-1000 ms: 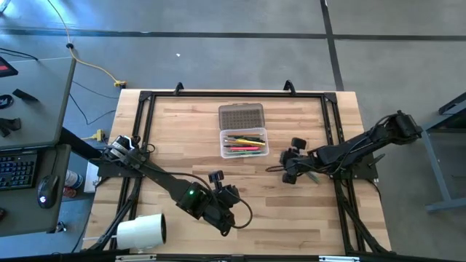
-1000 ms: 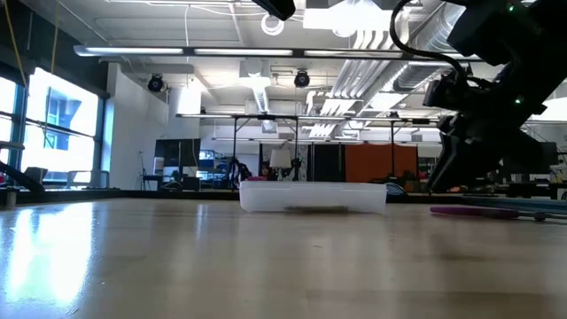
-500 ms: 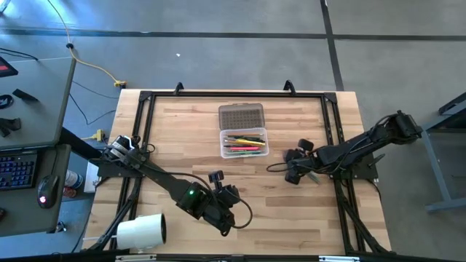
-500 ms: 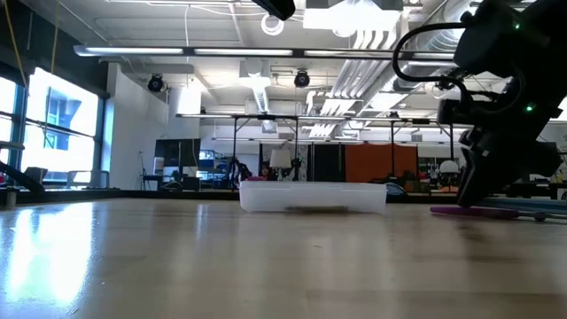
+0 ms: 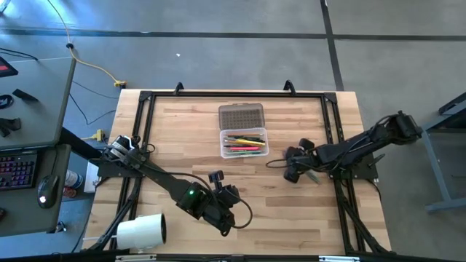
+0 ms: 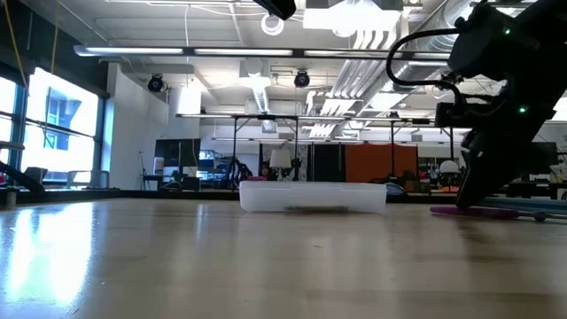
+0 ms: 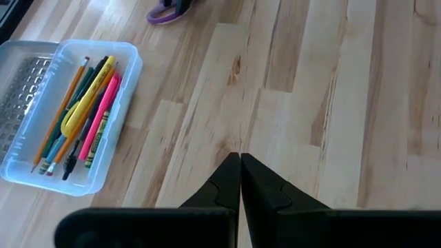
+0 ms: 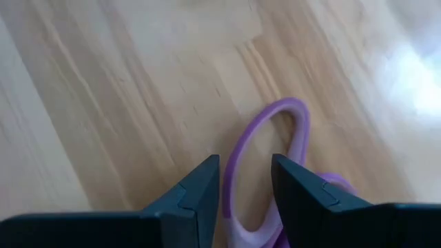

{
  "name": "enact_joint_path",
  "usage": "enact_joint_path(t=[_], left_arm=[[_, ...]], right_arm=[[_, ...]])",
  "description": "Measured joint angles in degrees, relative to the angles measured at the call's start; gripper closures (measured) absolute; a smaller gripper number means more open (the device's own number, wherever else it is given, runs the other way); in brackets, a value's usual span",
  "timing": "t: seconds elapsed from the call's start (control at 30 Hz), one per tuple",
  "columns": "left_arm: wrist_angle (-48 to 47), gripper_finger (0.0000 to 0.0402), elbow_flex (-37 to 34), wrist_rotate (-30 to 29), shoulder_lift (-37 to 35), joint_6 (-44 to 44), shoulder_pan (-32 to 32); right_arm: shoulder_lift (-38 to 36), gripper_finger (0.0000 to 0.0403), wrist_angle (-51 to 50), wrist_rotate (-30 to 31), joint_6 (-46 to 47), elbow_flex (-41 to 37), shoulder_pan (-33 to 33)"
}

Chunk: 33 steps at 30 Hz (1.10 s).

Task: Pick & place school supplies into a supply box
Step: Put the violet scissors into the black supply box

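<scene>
Right gripper (image 8: 244, 182), jaws parted and straddling one loop of the purple-handled plastic scissors (image 8: 275, 172) lying flat on the wooden table (image 8: 103, 89), positioned to close on them for transfer to the nearby translucent, pencil-filled supply box (image 5: 244, 143); left gripper (image 7: 240, 180) waits shut and empty.

Off-task items around the wooden table (image 5: 182, 156)

White cylinder roll (image 5: 141, 231) at lower left; keyboard (image 5: 16, 171) and mouse (image 5: 46, 191) on desk at far left.

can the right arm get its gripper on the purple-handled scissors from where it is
Probably yes. The right gripper hangs open right over the small purple-handled scissors on the wooden table, one handle loop between its fingers, nothing blocking. The left gripper waits shut, well away.
</scene>
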Motion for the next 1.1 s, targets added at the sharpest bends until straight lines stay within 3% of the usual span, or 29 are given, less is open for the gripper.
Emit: enact_joint_path(t=[0.3, 0.6, 0.87, 1.1], left_arm=[[0.4, 0.0355, 0.0, 0.0, 0.0, 0.0, 0.0], [0.7, 0.0355, 0.0, 0.0, 0.0, 0.0, 0.0], [0.7, 0.0355, 0.0, 0.0, 0.0, 0.0, 0.0], [0.7, 0.0355, 0.0, 0.0, 0.0, 0.0, 0.0]], right_arm=[[0.0, 0.0284, 0.4, -2.8, 1.0, 0.0, -4.7], [0.0, 0.0284, 0.3, -3.6, 0.9, 0.0, -5.0], [0.0, 0.0284, 0.3, -10.5, -4.7, 0.0, -5.0], [0.0, 0.0284, 0.3, -9.6, -5.1, 0.0, -5.0]])
